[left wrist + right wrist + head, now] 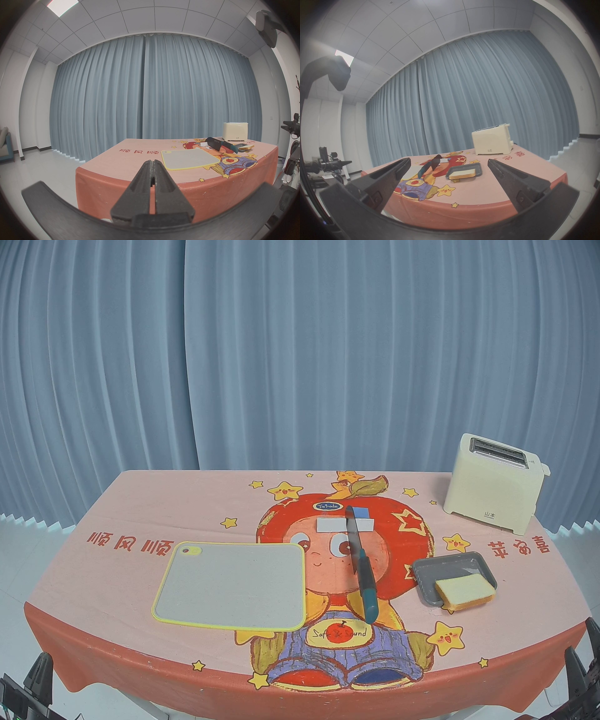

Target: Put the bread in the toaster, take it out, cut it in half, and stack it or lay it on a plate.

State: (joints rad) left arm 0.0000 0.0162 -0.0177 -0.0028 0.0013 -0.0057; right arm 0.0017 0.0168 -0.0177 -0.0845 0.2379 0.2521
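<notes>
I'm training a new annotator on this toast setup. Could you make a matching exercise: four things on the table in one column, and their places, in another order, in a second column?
Things
1. bread
2. knife
3. cutting board
4. toaster

Places
A. back right of the table
B. on the grey tray
C. left of the middle, bare
D. middle, blade across a small white block

Pairs: 1-B, 2-D, 3-C, 4-A
</notes>
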